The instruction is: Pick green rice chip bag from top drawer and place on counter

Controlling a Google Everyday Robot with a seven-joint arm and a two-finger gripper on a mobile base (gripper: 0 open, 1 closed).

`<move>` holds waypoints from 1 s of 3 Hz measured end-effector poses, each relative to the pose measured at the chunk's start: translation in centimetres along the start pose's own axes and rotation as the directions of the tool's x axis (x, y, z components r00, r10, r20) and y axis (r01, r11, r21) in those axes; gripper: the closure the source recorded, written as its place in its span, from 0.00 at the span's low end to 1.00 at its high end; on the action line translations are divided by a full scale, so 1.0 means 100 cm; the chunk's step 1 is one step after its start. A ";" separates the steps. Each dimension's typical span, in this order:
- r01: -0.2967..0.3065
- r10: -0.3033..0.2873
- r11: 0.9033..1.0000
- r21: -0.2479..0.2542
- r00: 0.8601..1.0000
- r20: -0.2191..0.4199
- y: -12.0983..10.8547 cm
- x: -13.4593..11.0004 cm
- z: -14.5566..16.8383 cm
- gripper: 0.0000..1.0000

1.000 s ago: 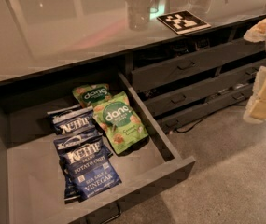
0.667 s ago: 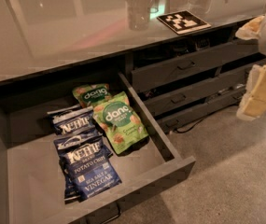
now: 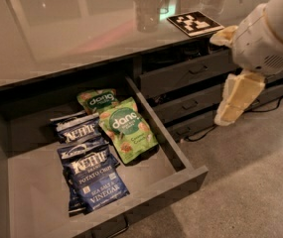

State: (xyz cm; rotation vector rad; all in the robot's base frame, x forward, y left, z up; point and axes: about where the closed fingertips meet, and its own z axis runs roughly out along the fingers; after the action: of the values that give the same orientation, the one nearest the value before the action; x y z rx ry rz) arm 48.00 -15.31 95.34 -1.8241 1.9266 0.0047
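Note:
The top drawer is pulled out below the counter. In it lies the green rice chip bag, light green, flat, near the drawer's right wall. My gripper hangs at the right of the view, over the floor and in front of the narrower drawers, to the right of the open drawer and above its level. Its two cream fingers stand wide apart and hold nothing. It does not touch the bag.
A second green "dang" bag with brownish corners lies behind the light green one. Several dark blue Kettle bags lie to its left. A black-and-white marker tag sits on the counter. Stacked narrower drawers stand at the right, with a cable on the floor.
My arm has come further into view from the right, and the gripper has moved left towards the open drawer. The bags have not moved.

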 end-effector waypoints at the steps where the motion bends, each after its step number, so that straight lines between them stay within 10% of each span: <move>1: 0.053 -0.050 0.996 -0.066 0.997 0.050 -0.001 -0.015 0.046 0.00; 3: 0.103 -0.084 0.985 -0.139 0.987 0.134 -0.008 -0.023 0.106 0.00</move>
State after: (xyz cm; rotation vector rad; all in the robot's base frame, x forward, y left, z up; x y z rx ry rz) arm 52.28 -9.82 87.00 -1.9572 1.7911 0.2318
